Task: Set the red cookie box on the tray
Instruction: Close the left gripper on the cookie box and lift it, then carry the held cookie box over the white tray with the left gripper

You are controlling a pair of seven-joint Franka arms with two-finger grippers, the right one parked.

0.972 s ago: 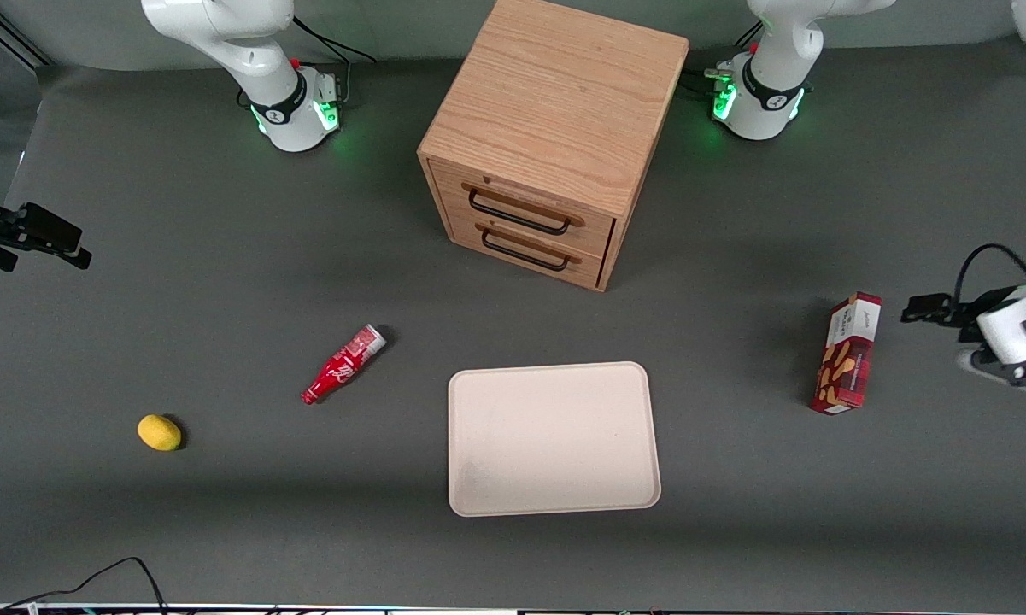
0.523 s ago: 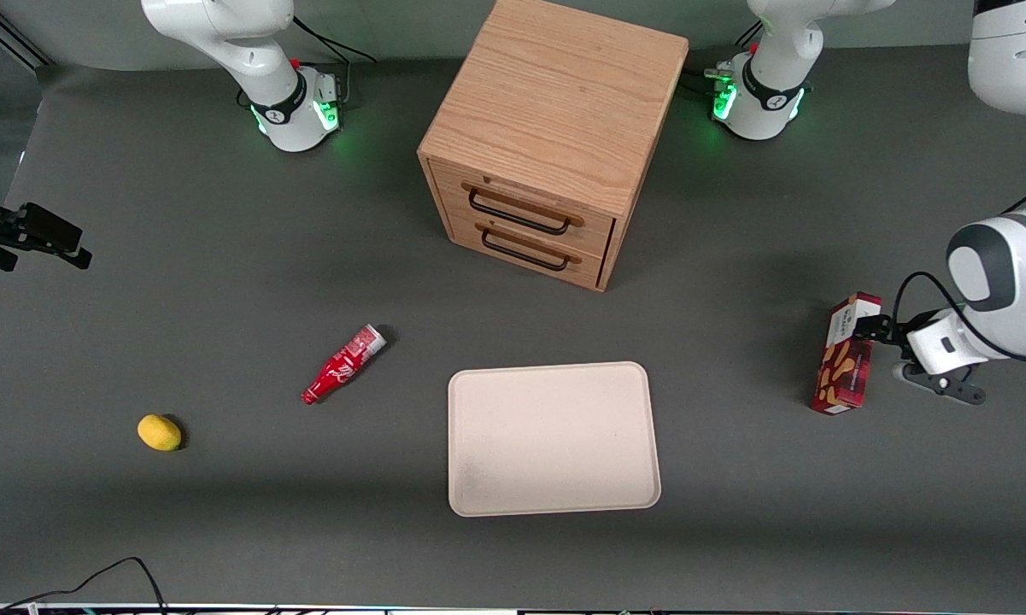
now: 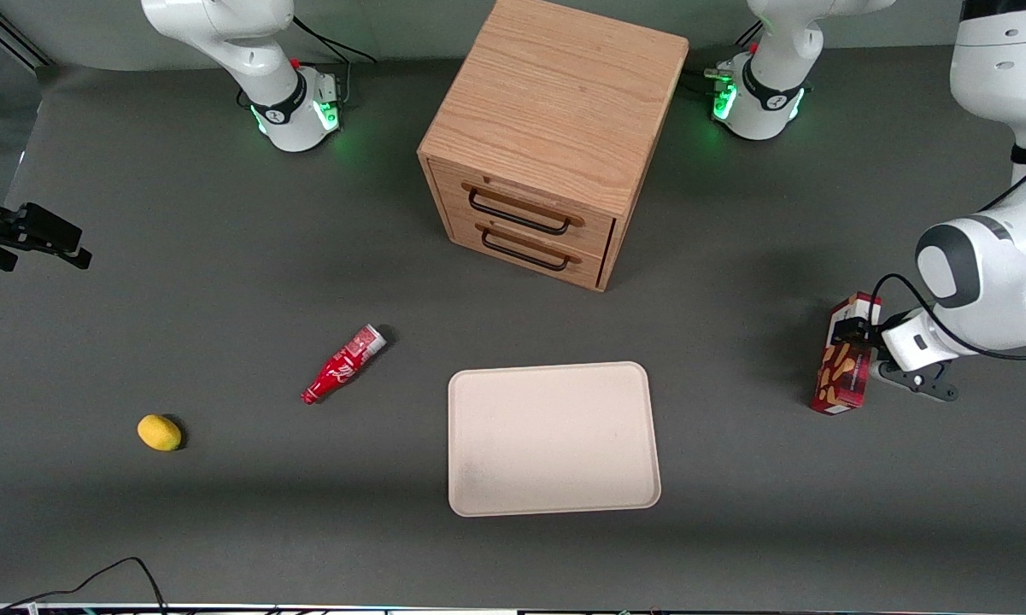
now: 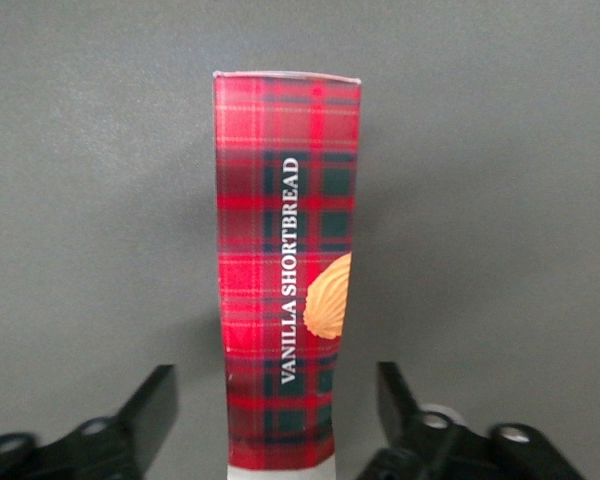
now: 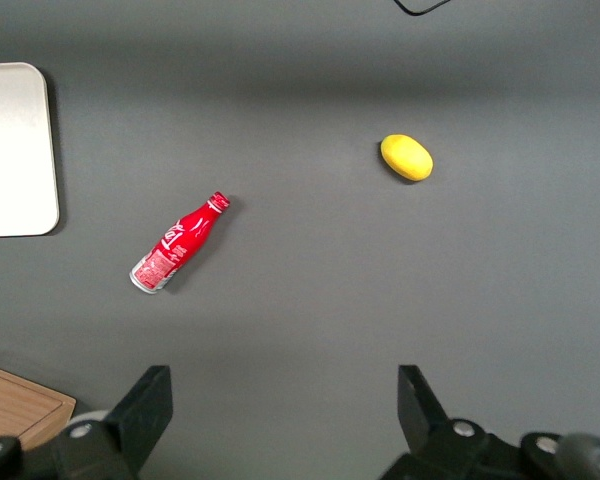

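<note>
At the right edge of the front view, the red cookie box (image 3: 847, 366) lies on the gray surface (image 3: 222, 256), its long side pointing near to far, and the open, empty end effector (image 4: 277, 400) straddles its far end.

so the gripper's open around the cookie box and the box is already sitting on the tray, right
Not quite. The gripper is open with a finger on either side of the red cookie box, but the box is not on the tray. The front view shows it lying on the grey table, toward the working arm's end, well apart from the tray.
</note>
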